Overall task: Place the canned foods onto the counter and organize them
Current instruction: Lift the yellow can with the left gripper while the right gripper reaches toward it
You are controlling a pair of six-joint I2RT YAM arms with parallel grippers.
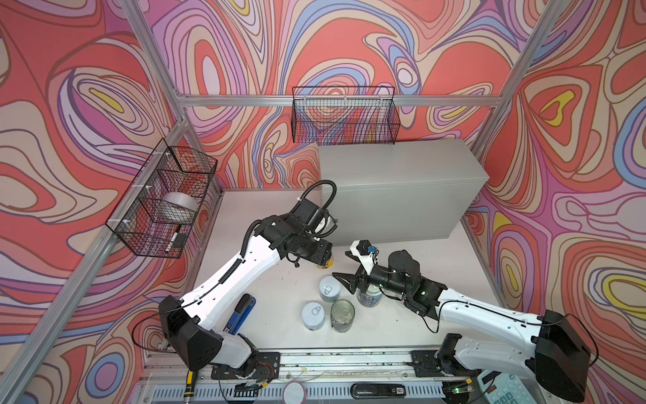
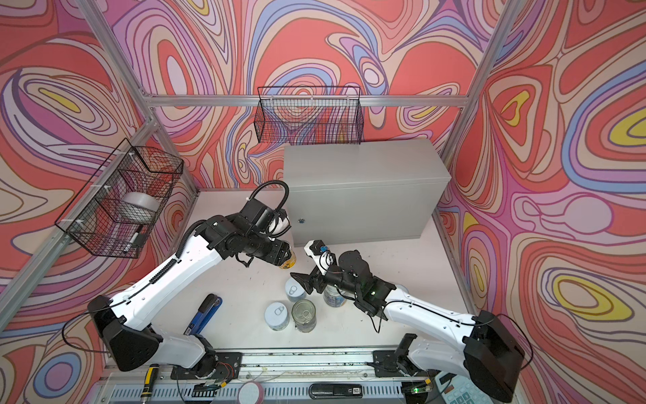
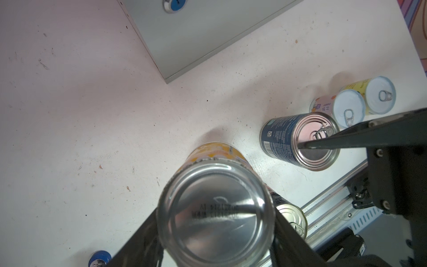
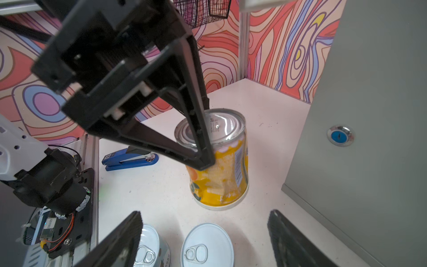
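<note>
in both top views the left gripper [image 2: 284, 254] sits over the yellow can [image 2: 291, 262], so we only get a sliver of label. right arm [image 2: 349, 276] covers the lid of the dark blue can [image 2: 334, 299]. pen-like thing [image 2: 134, 239] in the side basket [image 2: 105, 241] is too small for us to identify. calculator [image 2: 454, 393] is cut off by the bottom edge. left wrist view: the yellow can's base fills the lower middle of the frame, rim partly cut off, printed code blurred; second can [image 3: 292, 219] half hidden behind it; stapler [image 3: 99, 258] and lock [image 3: 172, 4] clipped by the edges. right wrist view: fingers of the right gripper [image 4: 205, 215] and two more cans [image 4: 206, 247] are cut off by the frame edge.
</note>
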